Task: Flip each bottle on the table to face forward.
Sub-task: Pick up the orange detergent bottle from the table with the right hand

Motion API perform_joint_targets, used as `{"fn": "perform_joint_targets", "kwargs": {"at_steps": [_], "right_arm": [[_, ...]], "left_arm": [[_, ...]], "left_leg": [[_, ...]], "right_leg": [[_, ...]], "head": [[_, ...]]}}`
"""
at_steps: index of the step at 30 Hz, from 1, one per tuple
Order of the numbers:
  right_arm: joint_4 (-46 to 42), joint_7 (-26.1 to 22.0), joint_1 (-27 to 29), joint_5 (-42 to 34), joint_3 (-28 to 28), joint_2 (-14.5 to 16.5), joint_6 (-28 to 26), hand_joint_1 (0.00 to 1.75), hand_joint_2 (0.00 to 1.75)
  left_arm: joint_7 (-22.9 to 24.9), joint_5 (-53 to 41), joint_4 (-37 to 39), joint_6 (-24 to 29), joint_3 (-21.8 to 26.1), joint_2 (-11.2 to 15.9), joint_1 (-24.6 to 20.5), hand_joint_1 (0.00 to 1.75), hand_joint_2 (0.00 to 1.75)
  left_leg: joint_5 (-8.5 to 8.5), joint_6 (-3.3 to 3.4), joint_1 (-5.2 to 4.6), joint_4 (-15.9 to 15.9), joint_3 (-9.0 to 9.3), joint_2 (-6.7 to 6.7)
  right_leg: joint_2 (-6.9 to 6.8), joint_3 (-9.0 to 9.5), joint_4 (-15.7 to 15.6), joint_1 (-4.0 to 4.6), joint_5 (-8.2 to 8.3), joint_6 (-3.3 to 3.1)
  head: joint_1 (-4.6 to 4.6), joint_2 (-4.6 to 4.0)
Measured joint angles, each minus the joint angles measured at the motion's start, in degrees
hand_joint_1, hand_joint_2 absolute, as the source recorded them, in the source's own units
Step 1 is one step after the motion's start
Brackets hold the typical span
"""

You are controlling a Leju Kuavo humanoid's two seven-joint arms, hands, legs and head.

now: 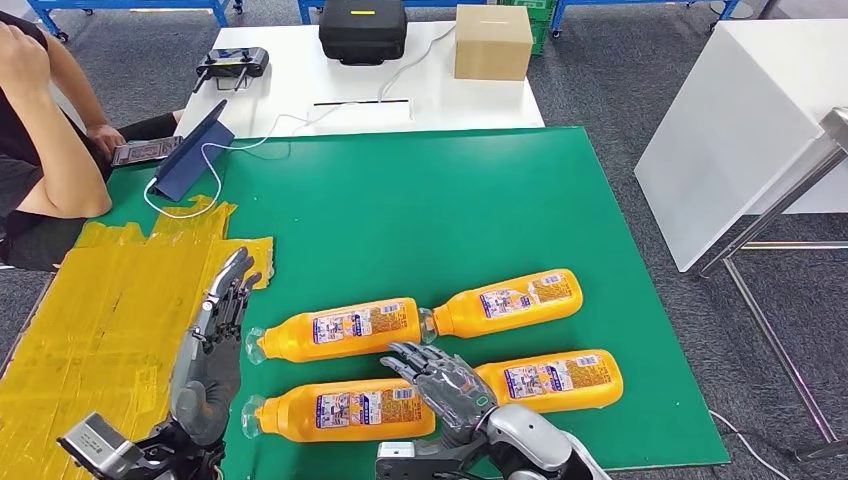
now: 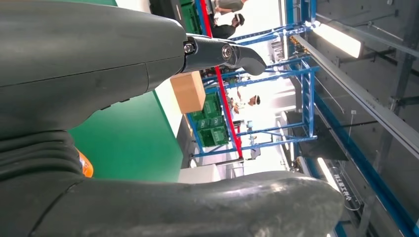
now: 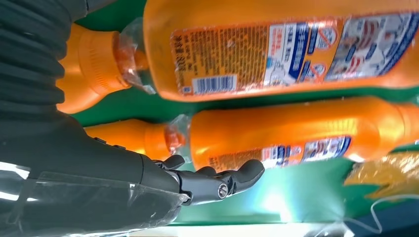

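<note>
Several orange bottles lie on their sides on the green mat (image 1: 420, 210), labels showing barcode and small print. The far pair are a left bottle (image 1: 340, 328) and a right bottle (image 1: 510, 300); the near pair are a left bottle (image 1: 340, 410) and a right bottle (image 1: 555, 380). My right hand (image 1: 440, 382) hovers open, fingers spread, between the two near bottles, at the near left bottle's base end. The right wrist view shows two bottles (image 3: 276, 49) (image 3: 296, 133) close beyond its fingers (image 3: 217, 182). My left hand (image 1: 225, 300) is raised left of the bottle caps, fingers straight, holding nothing.
Yellow tape (image 1: 110, 310) covers the table's left part. A person (image 1: 40, 130) sits at the far left by a propped tablet (image 1: 195, 150). Behind the mat stand a cardboard box (image 1: 492, 40), a black case (image 1: 362, 30) and a controller (image 1: 232, 66). A white table (image 1: 740, 120) stands at the right.
</note>
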Motion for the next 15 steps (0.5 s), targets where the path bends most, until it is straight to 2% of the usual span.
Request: {"fn": "perform_joint_targets", "kwargs": {"at_steps": [9, 15], "right_arm": [[3.98, 0.92, -3.81, -0.07, 3.22, 1.02, 3.02, 0.0, 1.75], [5.22, 6.88, -8.92, -1.38, 7.31, 4.74, 9.32, 0.0, 1.75]], "left_arm": [[0.88, 0.5, 0.81, -0.29, -0.68, -0.1, -1.41, 0.0, 0.0], [5.8, 1.59, 0.45, -0.69, -2.48, -1.42, -3.86, 0.0, 0.0]], "left_leg": [[0.01, -0.01, 0.01, 0.0, 0.0, 0.01], [0.03, -0.01, 0.01, 0.0, 0.02, 0.0]], "right_leg": [[0.0, 0.0, 0.02, 0.0, 0.01, 0.0], [0.0, 0.01, 0.03, 0.0, 0.01, 0.01]], "head": [[-0.01, 0.0], [-0.01, 0.0]]}}
